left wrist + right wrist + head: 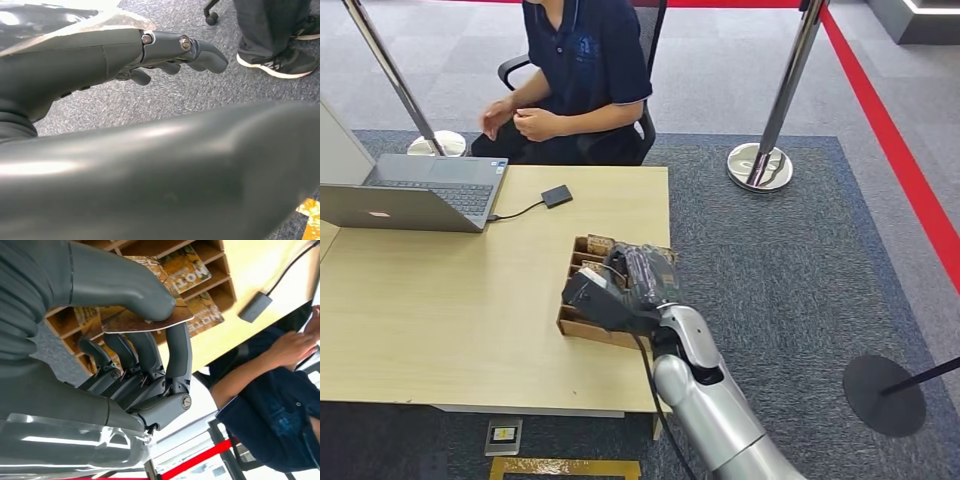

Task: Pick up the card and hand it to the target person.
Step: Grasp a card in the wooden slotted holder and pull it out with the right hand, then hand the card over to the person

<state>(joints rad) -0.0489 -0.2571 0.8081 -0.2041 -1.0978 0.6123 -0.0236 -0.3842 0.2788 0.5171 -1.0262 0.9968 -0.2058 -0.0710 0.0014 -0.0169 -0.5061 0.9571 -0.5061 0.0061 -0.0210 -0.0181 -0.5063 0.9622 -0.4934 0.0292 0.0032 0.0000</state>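
We find the right hand (151, 355) pinching the card (151, 319) between thumb and fingers, over the box (576, 322) at the table's (471, 290) near right. The left hand (170, 55) hangs with fingers loosely extended, holding nothing. The person (576, 60) sits at 11 o'clock. Risk: the thin edge grip may slip during the reach, dropping the card.

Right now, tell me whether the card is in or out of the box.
Out: the right hand pinches the card between thumb and fingers, above the cardboard box.
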